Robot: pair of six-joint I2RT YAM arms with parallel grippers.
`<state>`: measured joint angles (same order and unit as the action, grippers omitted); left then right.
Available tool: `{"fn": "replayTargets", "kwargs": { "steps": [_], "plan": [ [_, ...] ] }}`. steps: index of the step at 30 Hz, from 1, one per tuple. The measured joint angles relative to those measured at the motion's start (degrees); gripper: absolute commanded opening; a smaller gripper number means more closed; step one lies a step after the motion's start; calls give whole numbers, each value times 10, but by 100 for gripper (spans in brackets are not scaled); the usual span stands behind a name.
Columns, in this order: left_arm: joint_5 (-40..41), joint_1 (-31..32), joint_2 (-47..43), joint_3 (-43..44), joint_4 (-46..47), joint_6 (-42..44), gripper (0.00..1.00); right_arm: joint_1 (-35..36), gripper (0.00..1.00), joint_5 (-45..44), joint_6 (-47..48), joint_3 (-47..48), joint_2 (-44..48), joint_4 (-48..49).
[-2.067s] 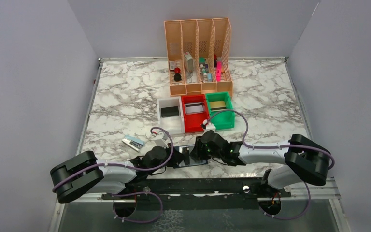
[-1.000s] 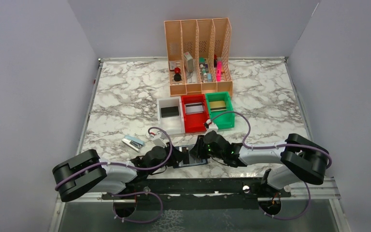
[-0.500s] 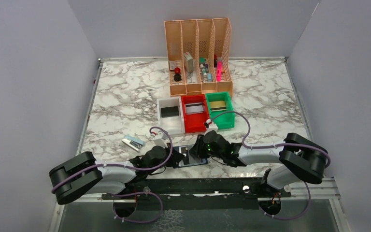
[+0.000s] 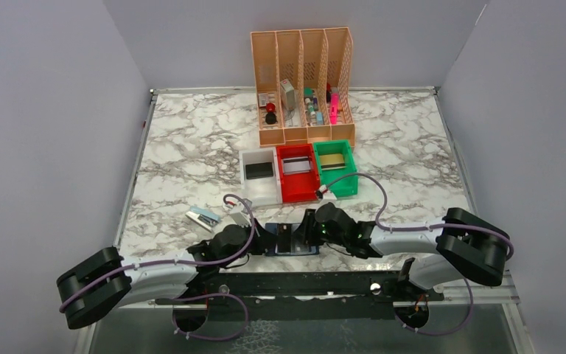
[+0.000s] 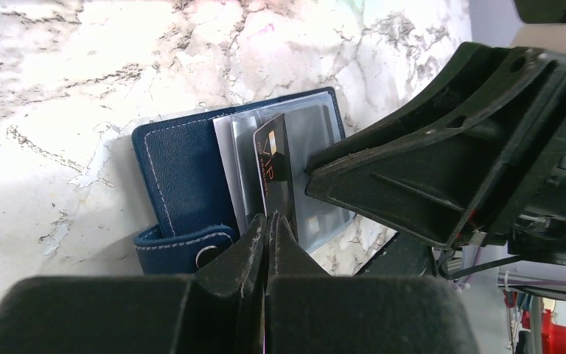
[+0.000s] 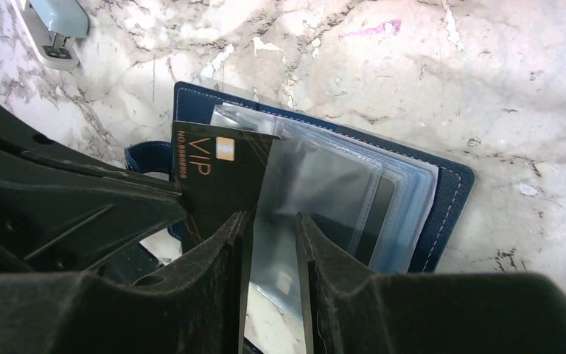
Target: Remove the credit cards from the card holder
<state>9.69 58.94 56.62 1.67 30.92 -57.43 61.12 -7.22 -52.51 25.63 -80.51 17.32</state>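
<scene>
Left gripper [image 5: 267, 225] pinches black VIP plastic card [image 5: 274, 166] sticking out of flat navy-blue card holder [image 5: 180, 173]; right gripper [image 6: 269, 228] narrowly open, straddling clear pocket [image 6: 317, 184].

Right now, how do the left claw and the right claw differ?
The left claw is shut; the right claw stands open. The left claw pinches the black card; the right claw only flanks a clear pocket. Both are at the card holder.

A lab robot cell with office props: plain walls [image 4: 44, 110] box in a marble worktop [image 4: 191, 147] carrying file rack [image 4: 265, 59], bins [image 4: 298, 193], stapler [image 4: 203, 217].
</scene>
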Motion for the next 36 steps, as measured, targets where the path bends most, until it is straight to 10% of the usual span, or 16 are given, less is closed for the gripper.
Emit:
{"fn": "replayTargets", "kwargs": {
  "steps": [18,36],
  "plan": [
    [12,0,-108,16,-148,30,0,0,41,27,38,-15,65,-23],
    [10,0,-90,16,-142,31,8,0,45,102,53,22,-69,72]
  ]
}}
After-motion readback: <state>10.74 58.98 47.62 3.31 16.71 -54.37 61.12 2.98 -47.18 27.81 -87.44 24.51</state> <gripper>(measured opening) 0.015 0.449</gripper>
